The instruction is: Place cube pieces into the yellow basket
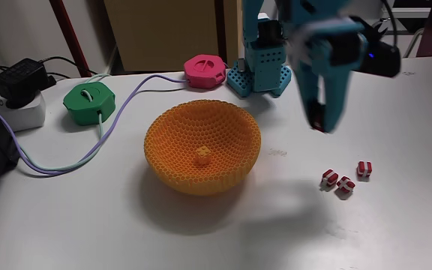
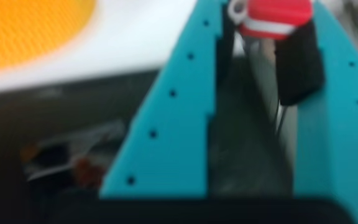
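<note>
Red and white stripes mark the cube piece point(image 2: 268, 17) pinched between the teal fingers of the gripper point(image 1: 320, 124), seen close up in the wrist view, where the jaws are closed on it near their tips. In the fixed view the gripper hangs in the air, well above the table point(image 1: 396, 225), to the right of the yellow basket point(image 1: 172, 142) and apart from it; the picture is blurred there, so the held piece shows only as a small red spot at the fingertips. Three more striped cubes point(image 1: 343, 180) lie close together on the table below and a little to the right of the gripper. One yellow-orange studded cube point(image 1: 202, 157) already sits at the bottom of the basket. Judging from this, the step in hand is the carry: one piece is gripped and lifted, not yet over the basket. The next move calls for swinging the arm leftward in the fixed view until the fingertips stand over the basket's open middle, keeping high enough to pass its rim, then opening the jaws. The piece is small and light, so a drop from too high may bounce it out. Behind the basket sit a green puck point(image 1: 89, 100) and a pink puck point(image 1: 205, 70) with cables, and the arm's teal base point(image 1: 259, 71).
</note>
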Tool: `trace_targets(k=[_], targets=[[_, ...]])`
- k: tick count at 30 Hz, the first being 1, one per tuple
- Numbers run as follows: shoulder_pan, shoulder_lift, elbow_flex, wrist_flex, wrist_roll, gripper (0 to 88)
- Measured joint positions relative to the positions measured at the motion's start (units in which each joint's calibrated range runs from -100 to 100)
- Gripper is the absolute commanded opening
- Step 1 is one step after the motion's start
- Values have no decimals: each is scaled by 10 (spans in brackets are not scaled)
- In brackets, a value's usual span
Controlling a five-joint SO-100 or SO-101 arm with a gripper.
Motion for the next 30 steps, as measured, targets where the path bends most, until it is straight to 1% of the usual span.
trace_targets(k=[2, 4, 5, 6, 8, 10, 14, 16, 20, 22, 25, 28, 30], targets=[[79, -5, 22, 3, 26, 0], [156, -6, 77, -19, 51, 0], [186, -7, 111, -26, 66, 19], [208, -9, 146, -39, 82, 65], [237, -11, 202, -54, 106, 180], [256, -12, 232, -54, 117, 254], [256, -19, 233, -54, 122, 309], [230, -21, 220, -43, 117, 326], [137, -23, 193, -22, 95, 264], [76, -24, 191, -14, 81, 270], [-33, -24, 213, -33, 46, 262], [-141, -14, 248, -68, 11, 230], [-185, 17, 259, -95, -9, 219]])
